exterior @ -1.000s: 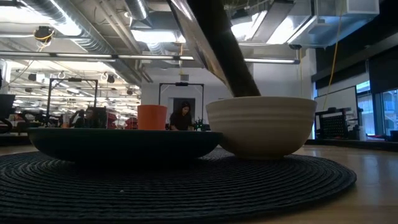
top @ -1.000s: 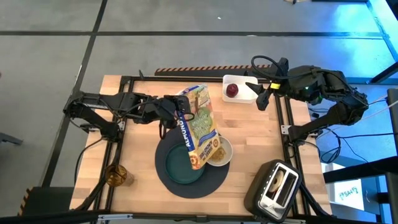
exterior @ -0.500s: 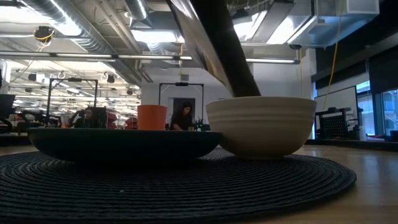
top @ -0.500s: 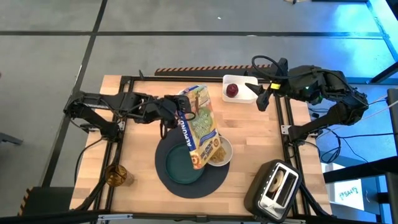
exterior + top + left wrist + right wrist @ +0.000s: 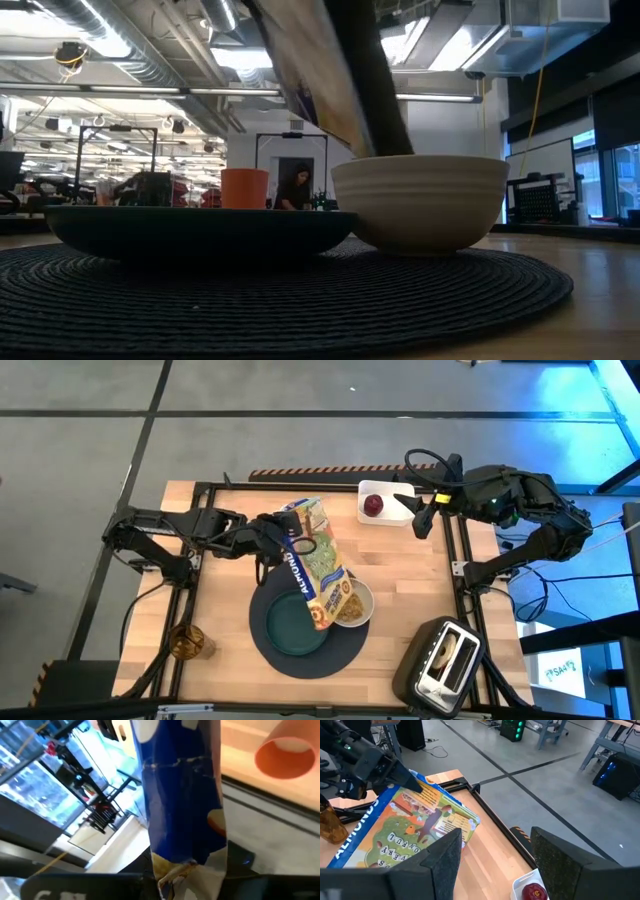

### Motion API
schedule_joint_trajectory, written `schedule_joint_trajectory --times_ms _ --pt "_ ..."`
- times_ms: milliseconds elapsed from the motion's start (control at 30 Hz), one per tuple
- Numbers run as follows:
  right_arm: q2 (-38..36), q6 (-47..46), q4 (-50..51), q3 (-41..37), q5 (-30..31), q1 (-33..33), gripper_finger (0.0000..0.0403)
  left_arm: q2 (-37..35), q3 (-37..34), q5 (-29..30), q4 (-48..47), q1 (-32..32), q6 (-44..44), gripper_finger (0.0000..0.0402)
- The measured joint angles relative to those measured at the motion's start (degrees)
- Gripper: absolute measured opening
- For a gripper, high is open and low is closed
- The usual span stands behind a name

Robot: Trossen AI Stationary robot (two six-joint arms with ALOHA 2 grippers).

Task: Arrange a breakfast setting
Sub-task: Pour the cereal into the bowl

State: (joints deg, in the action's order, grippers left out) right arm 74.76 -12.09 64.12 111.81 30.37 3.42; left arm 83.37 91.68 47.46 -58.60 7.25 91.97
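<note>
My left gripper (image 5: 285,542) is shut on a green-and-yellow cereal box (image 5: 322,565) with a blue side, tilted with its lower end over the white bowl (image 5: 356,605). The bowl holds cereal and stands beside the teal plate (image 5: 290,628) on the dark round placemat (image 5: 335,655). The orange cup (image 5: 245,188) stands behind them and also shows in the left wrist view (image 5: 285,756). The red apple (image 5: 372,505) lies in the white container (image 5: 392,507). My right gripper (image 5: 424,518) is open and empty beside that container. No spoon shows. My left gripper holds the cereal box by its blue narrow side (image 5: 295,552), near the raised end, pinched between the two fingers. The fingers come slanting down from the table's left. The box is lifted clear and slants down, its lower end (image 5: 322,618) over the bowl's rim.
A black-and-silver toaster (image 5: 445,660) stands at the near right corner with something pale in its slot. An amber glass (image 5: 187,642) stands at the near left. Bare wood lies between the placemat and the container.
My left gripper has turned a little. The box's raised end has swung toward the table's left with it, while its lower end has stayed over the bowl.
</note>
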Motion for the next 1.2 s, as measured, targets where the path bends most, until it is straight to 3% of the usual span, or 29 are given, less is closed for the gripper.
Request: schedule_joint_trajectory --times_ms 367,633,900,1200 --pt "0.0 0.28 0.02 0.0 0.0 -0.02 0.0227 -2.89 0.01 -0.3 -0.84 0.14 -7.94 0.0063" --pt "0.0 0.32 0.07 0.0 -0.02 -0.04 0.0227 -6.07 0.04 -0.97 -6.7 1.41 -13.96 0.0063" --pt "0.0 0.32 -0.02 0.0 -0.02 -0.07 0.0227 -7.59 0.02 -5.17 -14.3 1.42 -24.37 0.0063" --pt "0.0 -1.45 -0.13 0.0 -0.35 -0.07 0.0227 -10.95 -0.01 -8.39 -15.2 1.4 -31.19 0.0063"
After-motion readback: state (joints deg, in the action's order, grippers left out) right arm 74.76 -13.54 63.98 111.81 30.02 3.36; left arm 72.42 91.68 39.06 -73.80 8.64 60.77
